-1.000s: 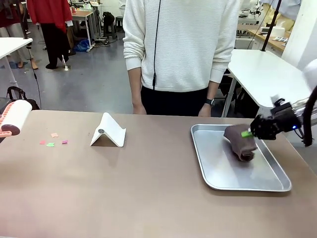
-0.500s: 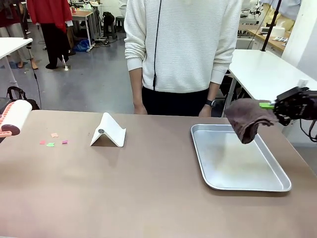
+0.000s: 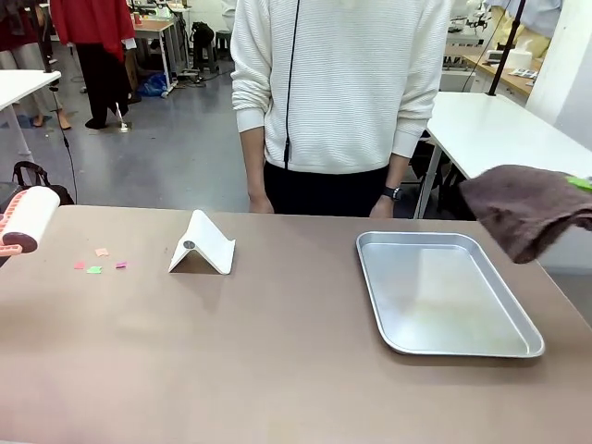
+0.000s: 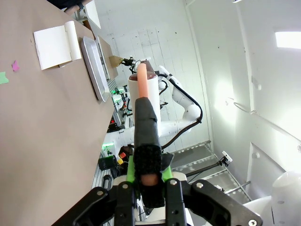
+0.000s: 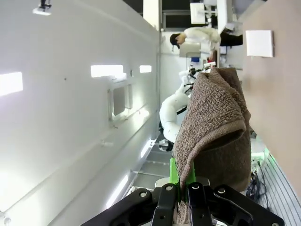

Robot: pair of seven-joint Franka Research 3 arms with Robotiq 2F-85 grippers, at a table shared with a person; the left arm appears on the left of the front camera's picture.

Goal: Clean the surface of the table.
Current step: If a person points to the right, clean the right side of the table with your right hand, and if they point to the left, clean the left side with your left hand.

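The table (image 3: 277, 361), brownish-tan, spanned the front view from side to side, with a person (image 3: 338, 92) standing at its far side. On its left part lay 4 small paper scraps (image 3: 97, 261), pink and green, and near them to the right stood a white folded stand (image 3: 203, 244). A metal tray (image 3: 435, 305) sat on the table's right part. Up by the right edge, clear of the tray, a brown cloth (image 3: 527, 211) hung from the right gripper (image 5: 182, 183), whose jaws were pinched together on a fold of it. At the table's left edge, the left gripper (image 4: 146, 181) was clamped tight around the black-wrapped handle of a lint roller (image 3: 28, 220) with a white roll.
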